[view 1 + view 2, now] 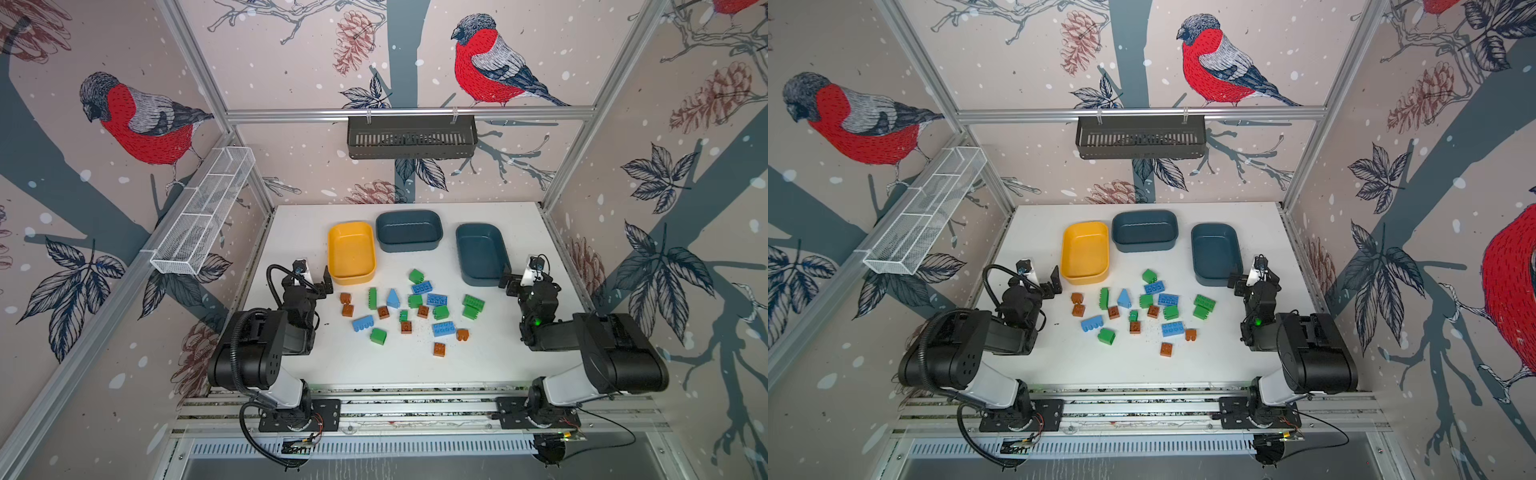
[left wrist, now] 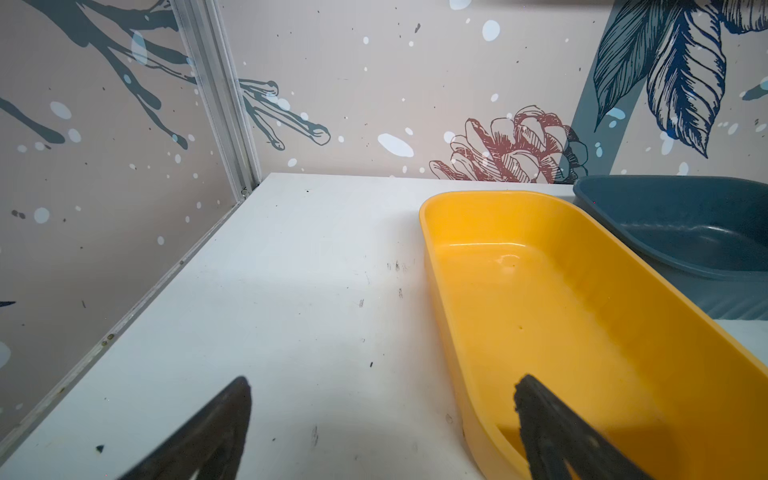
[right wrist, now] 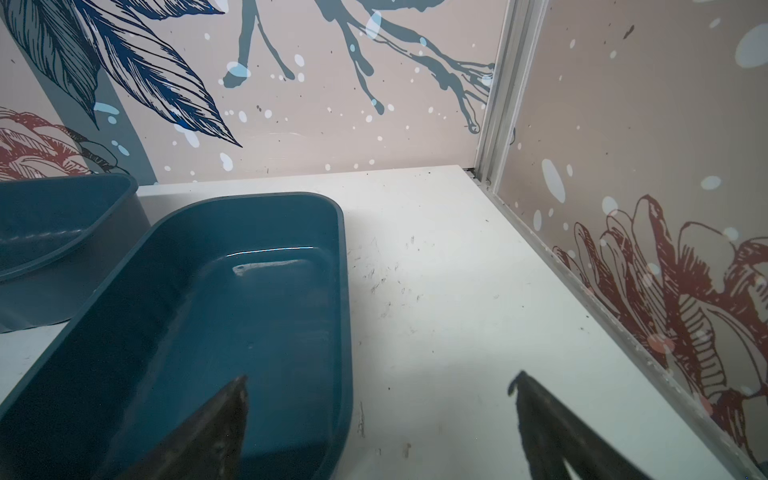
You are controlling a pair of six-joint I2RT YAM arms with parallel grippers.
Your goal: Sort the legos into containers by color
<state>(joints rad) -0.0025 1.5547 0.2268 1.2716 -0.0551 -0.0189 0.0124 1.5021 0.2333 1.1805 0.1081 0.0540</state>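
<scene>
Two teal tubs (image 1: 409,228) and the yellow tub (image 1: 351,249) wait empty behind the bricks (image 1: 415,307), which lie mixed on the table (image 1: 374,361). Your left gripper (image 1: 314,275) and right gripper (image 1: 519,275) flank the pile, jaws wide apart, holding nothing, ready to pick

Left arm (image 1: 249,353) and right arm (image 1: 615,357): same build.
- Housings: bulky, rounded, black. The left one has a cluster of small holes (image 1: 272,365).
- Farthest from the fingers: white link (image 1: 286,388) on a flat black base plate (image 1: 299,415).
- Left fingers (image 2: 216,428), right fingers (image 3: 552,432): dark, flat, tapering to blunt tips, rough faces.
- White block (image 1: 527,272) just behind the right fingers, and one likewise on the left.
- Black corrugated hose (image 1: 237,345) on the left arm only.
- Green light (image 1: 537,321) glows well behind the right fingers.
</scene>
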